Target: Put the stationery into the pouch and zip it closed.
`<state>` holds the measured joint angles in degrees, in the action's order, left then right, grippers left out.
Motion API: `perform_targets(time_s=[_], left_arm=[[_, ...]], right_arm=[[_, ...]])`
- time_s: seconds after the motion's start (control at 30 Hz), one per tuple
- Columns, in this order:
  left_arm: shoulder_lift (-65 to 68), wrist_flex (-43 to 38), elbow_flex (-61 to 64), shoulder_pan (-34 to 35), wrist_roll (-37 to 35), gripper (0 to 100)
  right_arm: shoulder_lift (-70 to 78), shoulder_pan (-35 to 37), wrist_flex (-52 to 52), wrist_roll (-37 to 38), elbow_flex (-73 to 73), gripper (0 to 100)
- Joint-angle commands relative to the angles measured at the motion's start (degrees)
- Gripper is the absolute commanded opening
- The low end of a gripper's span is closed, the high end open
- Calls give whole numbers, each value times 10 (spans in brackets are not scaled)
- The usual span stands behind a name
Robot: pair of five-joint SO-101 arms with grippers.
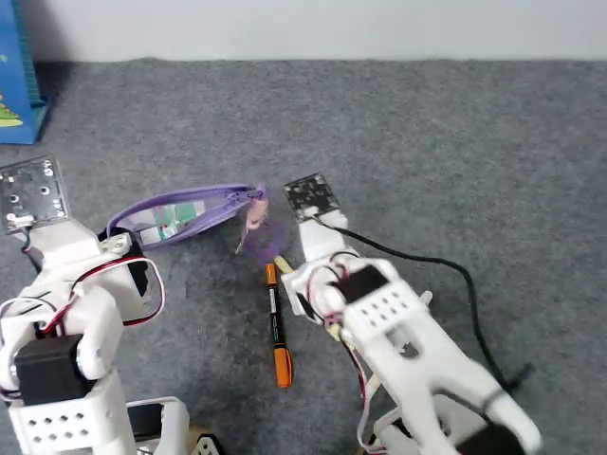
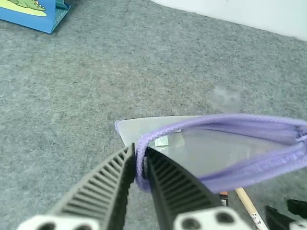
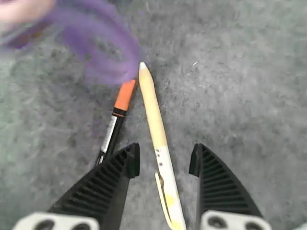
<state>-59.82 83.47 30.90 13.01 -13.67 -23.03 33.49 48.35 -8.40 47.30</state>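
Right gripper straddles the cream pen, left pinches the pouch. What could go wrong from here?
1. The orange marker lies right beside one finger of the open right gripper; closing on the cream pen may nudge or catch the marker too.
2. The left gripper pinches just the purple rim at one end of the pouch, so the pouch might slip or its mouth sag during insertion.

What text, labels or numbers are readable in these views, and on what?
None readable.
Label inside the pouch: print too blurred.
Orange-and-black marker: barrel marking too small.
Cream pen: yellow marks, not legible.
Blue box: dinosaur picture, no legible words.
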Motion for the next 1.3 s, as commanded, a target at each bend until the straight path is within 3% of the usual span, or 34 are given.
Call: perform_targets(time_s=[0.0, 0.33, 0.53, 0.73, 0.8, 1.0, 1.27], left_arm=[[-2, -2, 5, 4, 0, 12], [-2, -2, 8, 4, 0, 12], [-2, -1, 8, 4, 0, 12], [-2, -1, 8, 4, 0, 12], [-2, -1, 8, 4, 0, 12], [-2, 0, 8, 4, 0, 12], [-2, -2, 6, 3, -3, 12]], right_arm=[[89, 7, -23, 7, -72, 180], [240, 33, -29, 6, -161, 177], [271, 7, -63, 7, -160, 175], [294, -32, -78, 40, -160, 14], [293, -43, -80, 42, -160, 13], [238, -64, -18, 42, -156, 8], [41, -73, 127, 41, -156, 8]])
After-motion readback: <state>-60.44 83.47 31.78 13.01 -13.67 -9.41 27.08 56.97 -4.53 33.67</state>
